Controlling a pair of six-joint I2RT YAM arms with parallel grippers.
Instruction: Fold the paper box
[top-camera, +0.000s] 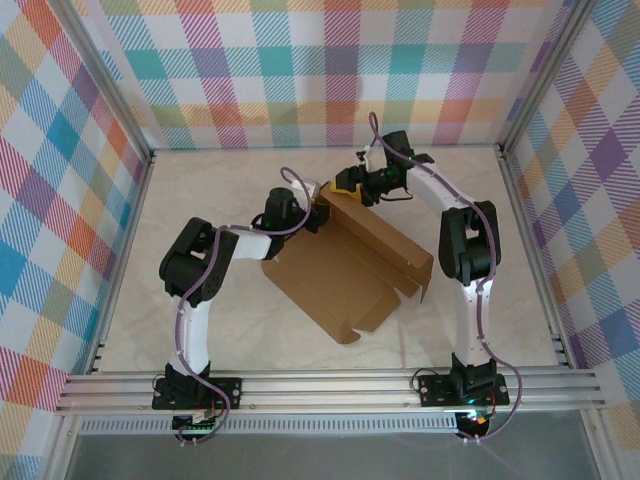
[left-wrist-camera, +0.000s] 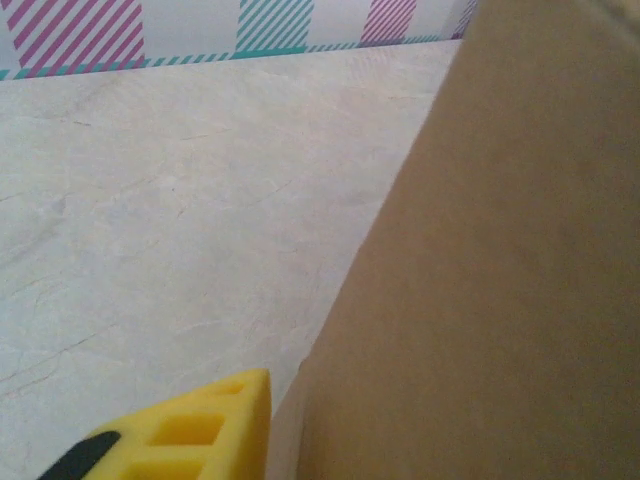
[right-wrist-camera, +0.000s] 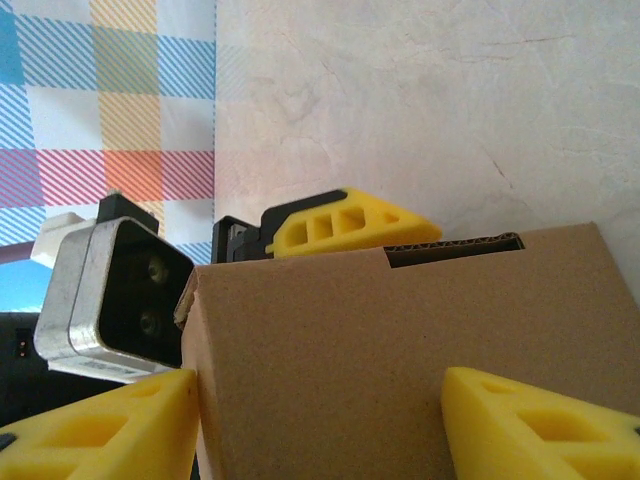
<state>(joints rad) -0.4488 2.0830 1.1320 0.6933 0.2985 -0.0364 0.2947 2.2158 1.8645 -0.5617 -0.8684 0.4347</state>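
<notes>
The paper box lies mid-table as a brown cardboard sheet, with one long wall standing up. My left gripper is at the wall's far-left end. One yellow finger rests against the cardboard; the other finger is hidden behind it. My right gripper faces the same end from the far side. It is partly closed, its fingers apart against a cardboard panel. The left gripper's finger lies along that panel's top edge.
The pale table is enclosed by checked walls and an aluminium frame, with a rail along the near edge. Free room lies left and far behind the box. The left arm's wrist camera is close to my right gripper.
</notes>
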